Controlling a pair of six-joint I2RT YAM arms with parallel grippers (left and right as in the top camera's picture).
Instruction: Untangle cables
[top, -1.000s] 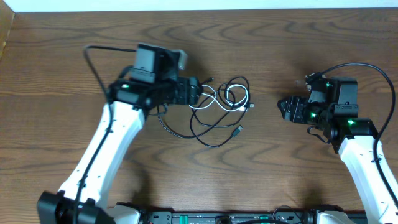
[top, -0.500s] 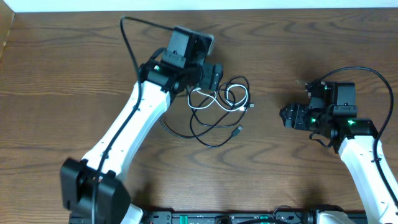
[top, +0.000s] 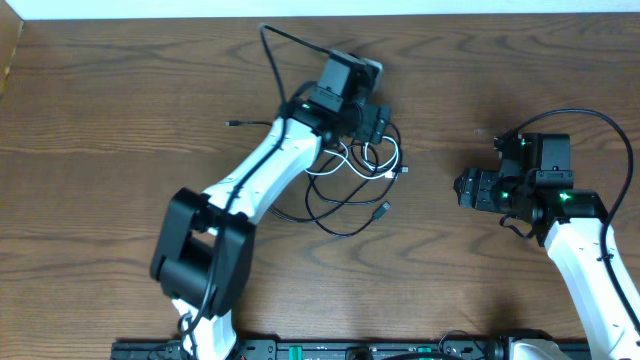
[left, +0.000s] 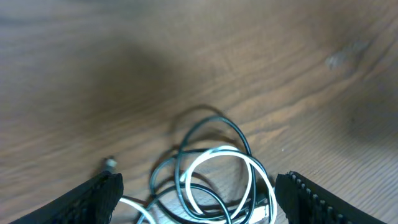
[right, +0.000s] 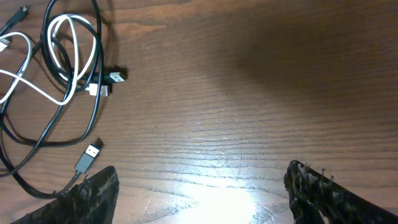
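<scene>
Wooden table (top: 100, 200): left hand (top: 380, 128) shifted farther over cables (top: 360, 170), fingers spread.

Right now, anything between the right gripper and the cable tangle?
Nothing visible. Only bare table lies between the open right gripper and the cables. The left gripper, also open, hangs over the tangle itself, not in the right arm's straight path to it.

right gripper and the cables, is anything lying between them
Nothing. Between the right gripper and the cables there is only bare table, as the overhead view shows; the right wrist view agrees.
</scene>
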